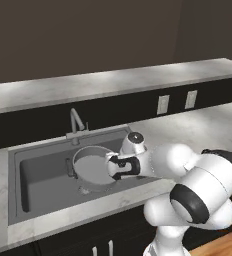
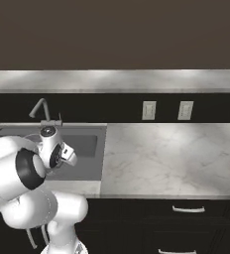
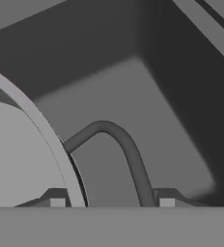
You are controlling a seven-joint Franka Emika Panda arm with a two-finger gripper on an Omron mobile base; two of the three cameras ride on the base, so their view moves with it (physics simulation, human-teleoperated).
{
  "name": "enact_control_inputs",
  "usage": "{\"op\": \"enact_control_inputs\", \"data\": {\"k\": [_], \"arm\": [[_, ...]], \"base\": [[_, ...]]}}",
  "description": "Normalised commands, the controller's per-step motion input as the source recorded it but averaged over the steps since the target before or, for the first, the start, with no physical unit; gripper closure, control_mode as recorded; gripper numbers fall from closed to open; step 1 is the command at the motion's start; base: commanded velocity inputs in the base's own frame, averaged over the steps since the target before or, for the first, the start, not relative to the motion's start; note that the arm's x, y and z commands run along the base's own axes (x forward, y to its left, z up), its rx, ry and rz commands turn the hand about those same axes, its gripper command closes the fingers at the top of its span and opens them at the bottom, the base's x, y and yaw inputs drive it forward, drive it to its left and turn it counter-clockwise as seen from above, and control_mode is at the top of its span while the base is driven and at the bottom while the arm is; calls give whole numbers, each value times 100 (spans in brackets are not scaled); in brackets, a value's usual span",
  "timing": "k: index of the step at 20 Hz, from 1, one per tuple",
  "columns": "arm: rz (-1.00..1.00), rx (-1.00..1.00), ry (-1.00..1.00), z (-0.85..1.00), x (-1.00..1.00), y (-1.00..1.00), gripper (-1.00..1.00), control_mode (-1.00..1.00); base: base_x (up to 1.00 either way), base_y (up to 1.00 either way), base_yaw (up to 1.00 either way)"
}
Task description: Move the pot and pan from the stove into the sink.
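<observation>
Gripper point(image 3: 112, 202) jaws are seen parted astride the pot point(image 1: 90, 167) handle in the sink point(image 1: 38, 175); snagging is risked on withdrawal.

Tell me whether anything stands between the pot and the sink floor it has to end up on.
Nothing visible does. The pot sits inside the sink basin, in front of the faucet. The tool is at the pot's loop handle, its fingertips either side of it with a gap.
</observation>
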Motion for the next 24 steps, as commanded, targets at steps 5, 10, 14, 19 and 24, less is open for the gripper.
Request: {"op": "enact_control_inputs", "data": {"k": [5,10,14,19,24], "arm": [[0,0,-3,-12,53,0,100,-100],[-1,0,-2,-10,55,0,100,-100],[0,0,0,-2,6,0,100,-100],[0,-1,0,-6,2,0,100,-100],[0,-7,0,-26,15,0,100,-100]], "base": [[0,0,0],[0,0,0],[0,0,0],[0,0,0],[0,0,0]]}}
